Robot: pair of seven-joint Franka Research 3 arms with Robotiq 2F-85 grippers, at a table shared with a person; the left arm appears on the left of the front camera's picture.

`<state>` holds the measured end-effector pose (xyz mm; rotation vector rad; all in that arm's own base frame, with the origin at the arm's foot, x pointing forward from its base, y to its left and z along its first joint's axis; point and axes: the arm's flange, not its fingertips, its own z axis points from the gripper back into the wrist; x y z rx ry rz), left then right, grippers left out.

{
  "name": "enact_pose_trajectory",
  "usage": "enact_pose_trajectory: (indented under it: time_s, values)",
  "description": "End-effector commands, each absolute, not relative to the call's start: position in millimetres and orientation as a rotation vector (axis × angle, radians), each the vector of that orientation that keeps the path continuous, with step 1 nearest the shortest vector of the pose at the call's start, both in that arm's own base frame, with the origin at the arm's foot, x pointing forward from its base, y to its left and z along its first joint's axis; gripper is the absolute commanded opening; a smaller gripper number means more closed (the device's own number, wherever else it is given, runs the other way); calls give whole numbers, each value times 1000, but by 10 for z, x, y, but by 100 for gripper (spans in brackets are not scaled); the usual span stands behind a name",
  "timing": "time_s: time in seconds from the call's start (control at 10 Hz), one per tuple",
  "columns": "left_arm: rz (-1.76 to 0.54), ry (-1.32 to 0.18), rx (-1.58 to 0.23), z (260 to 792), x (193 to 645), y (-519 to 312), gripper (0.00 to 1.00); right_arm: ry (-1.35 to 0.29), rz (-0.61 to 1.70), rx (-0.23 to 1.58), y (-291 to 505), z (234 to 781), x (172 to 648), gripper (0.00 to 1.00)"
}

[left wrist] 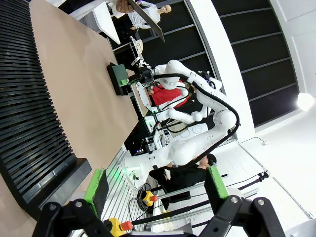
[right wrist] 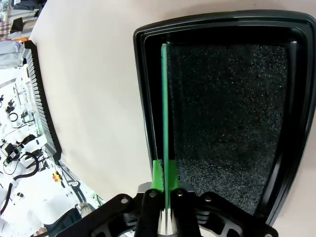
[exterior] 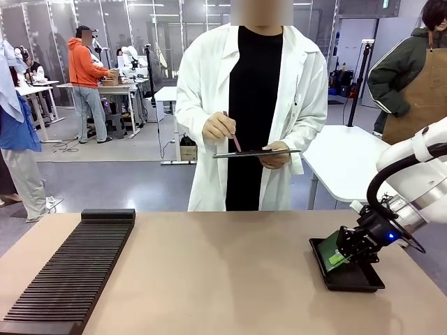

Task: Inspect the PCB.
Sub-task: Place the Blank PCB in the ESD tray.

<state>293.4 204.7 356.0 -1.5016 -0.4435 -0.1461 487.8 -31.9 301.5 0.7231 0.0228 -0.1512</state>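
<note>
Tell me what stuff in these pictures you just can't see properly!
- PCB face: edge-on in the right wrist view, so no parts or print show.
- PCB in the front view: mostly covered by the right tool.
- Black tray: its near end is partly hidden by the right tool in the right wrist view.
- Clipboard page: tilted away, writing unreadable.
- Left tool: its base is cut off below.

Item count, as visible:

- PCB (exterior: 330,252): one, green, held edge-on.
- Black tray (exterior: 363,280): one, foam-lined.
- Slotted black rack (exterior: 70,272): one, long, on the bench (exterior: 216,279).
- Bench: one.
- Tools: two, the right tool (right wrist: 165,170) and the left tool (left wrist: 155,185).
- Clipboard (exterior: 255,152): one, held by the person.
- Pen (exterior: 232,139): one, in the person's other hand.
</note>
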Motion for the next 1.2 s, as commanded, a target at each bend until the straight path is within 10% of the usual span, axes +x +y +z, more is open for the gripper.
enact_pose_trajectory:
  time_s: [0.0, 0.2, 0.4, 0.5, 0.7, 1.1]
  values:
    - [-133, -427, -1496, 3609, 2922, 2051, 100, 16, -165, 697, -287, 3022, 4886, 51]
    - [-133, -427, -1496, 3609, 2922, 2051, 100, 10, -178, 700, -285, 3030, 4861, 100]
    - [-133, -427, -1496, 3609, 2922, 2051, 100, -3, -189, 703, -292, 3039, 4835, 100]
    - [-133, -427, -1496, 3609, 2922, 2051, 100, -19, -192, 689, -293, 3063, 4803, 83]
    - [-133, -427, -1496, 3609, 2922, 2051, 100, -65, -217, 617, -295, 3119, 4727, 100]
    - [-133, -427, -1496, 3609, 2922, 2051, 100, -147, -280, 462, -147, 3382, 4564, 100]
